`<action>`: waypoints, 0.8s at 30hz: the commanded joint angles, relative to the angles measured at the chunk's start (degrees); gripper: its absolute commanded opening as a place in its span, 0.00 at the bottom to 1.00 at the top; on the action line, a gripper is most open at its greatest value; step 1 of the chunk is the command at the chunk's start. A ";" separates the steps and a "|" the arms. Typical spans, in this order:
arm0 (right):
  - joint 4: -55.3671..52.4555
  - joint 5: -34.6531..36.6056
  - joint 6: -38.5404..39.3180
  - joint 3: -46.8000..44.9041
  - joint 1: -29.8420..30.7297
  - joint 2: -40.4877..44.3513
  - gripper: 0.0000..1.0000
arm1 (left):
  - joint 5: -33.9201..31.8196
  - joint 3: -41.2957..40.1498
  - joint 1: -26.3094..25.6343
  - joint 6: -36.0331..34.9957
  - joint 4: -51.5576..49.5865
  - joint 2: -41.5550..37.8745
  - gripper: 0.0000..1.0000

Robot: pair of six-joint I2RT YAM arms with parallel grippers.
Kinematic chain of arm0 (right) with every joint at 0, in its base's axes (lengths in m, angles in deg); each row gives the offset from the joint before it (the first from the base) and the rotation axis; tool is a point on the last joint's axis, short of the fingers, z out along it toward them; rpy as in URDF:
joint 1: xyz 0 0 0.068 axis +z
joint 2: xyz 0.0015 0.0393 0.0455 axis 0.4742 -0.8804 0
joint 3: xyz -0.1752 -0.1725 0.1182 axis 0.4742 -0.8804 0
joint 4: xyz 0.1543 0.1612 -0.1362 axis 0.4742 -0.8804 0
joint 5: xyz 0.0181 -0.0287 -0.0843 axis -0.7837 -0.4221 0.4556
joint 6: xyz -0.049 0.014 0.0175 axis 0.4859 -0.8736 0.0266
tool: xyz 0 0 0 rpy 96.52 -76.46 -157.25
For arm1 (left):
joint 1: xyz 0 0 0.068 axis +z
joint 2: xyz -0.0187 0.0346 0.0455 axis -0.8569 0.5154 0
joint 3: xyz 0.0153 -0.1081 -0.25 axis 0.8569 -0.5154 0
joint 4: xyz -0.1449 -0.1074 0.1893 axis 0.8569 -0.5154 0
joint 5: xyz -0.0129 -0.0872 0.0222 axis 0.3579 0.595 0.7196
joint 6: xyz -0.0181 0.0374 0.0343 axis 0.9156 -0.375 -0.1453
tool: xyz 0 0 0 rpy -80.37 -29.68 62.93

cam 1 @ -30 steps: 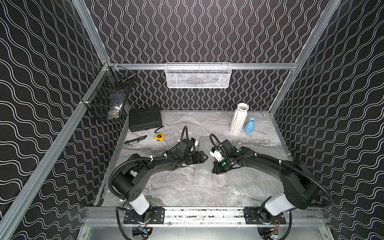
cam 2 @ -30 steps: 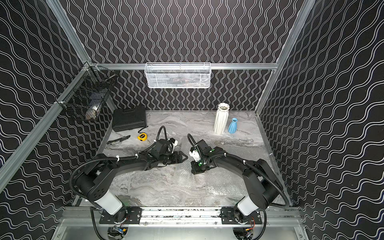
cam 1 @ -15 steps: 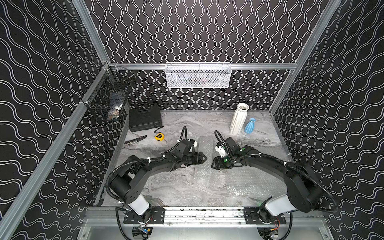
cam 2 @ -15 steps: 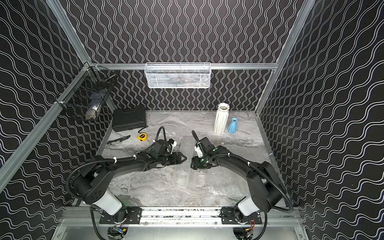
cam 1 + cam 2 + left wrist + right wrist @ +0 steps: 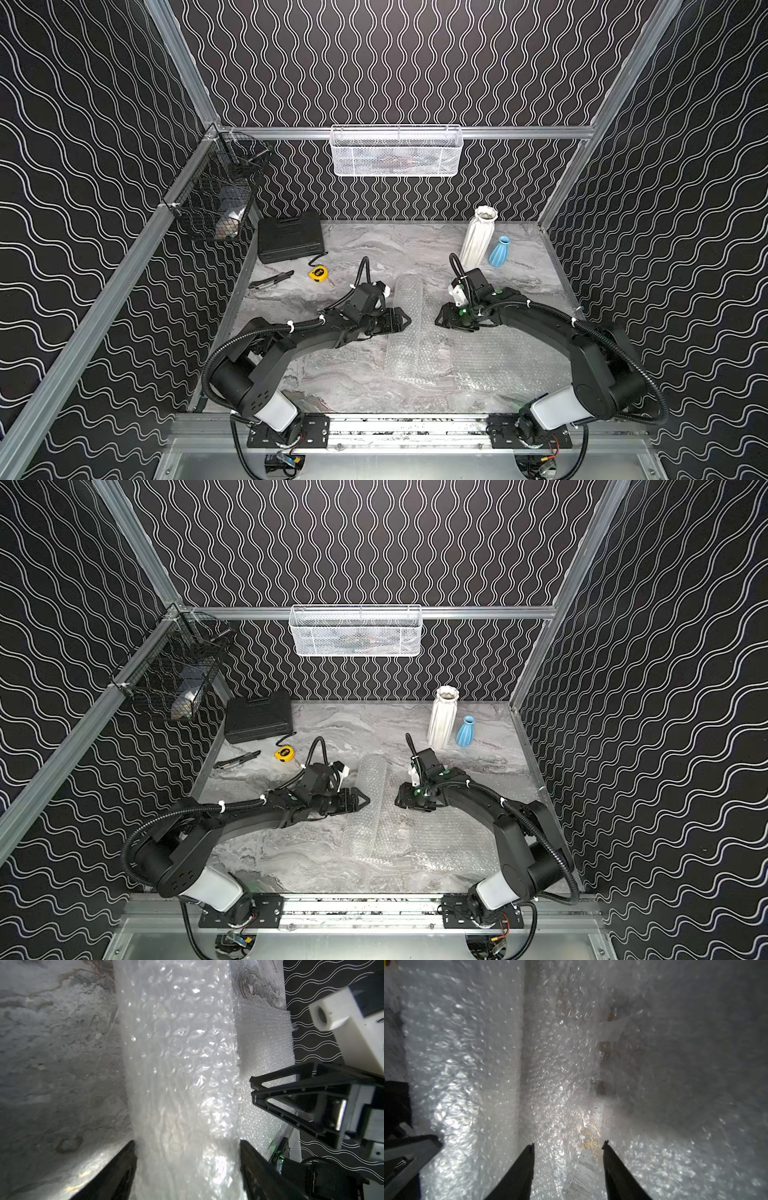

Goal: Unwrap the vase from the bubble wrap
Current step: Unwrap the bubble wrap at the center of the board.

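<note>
Having opened, right hand (image 5: 437, 322) has drawn back from the bubble wrap (image 5: 409, 293).

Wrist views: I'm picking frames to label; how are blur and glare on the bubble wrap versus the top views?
Right wrist view: bubble wrap blurred, glare patches near the right gripper, far side dim. Left wrist view: wrap sharper, bubbles distinct, glare near the left gripper. Both top views: sharp, evenly lit, wrap faint against the table.

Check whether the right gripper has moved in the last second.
Yes: the right gripper has shifted slightly toward the white vase at the back.
</note>
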 commanded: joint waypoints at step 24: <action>3.29 -2.36 -2.67 1.44 0.00 -8.87 0.40 | -3.86 -4.74 0.01 1.32 -4.07 -3.67 0.77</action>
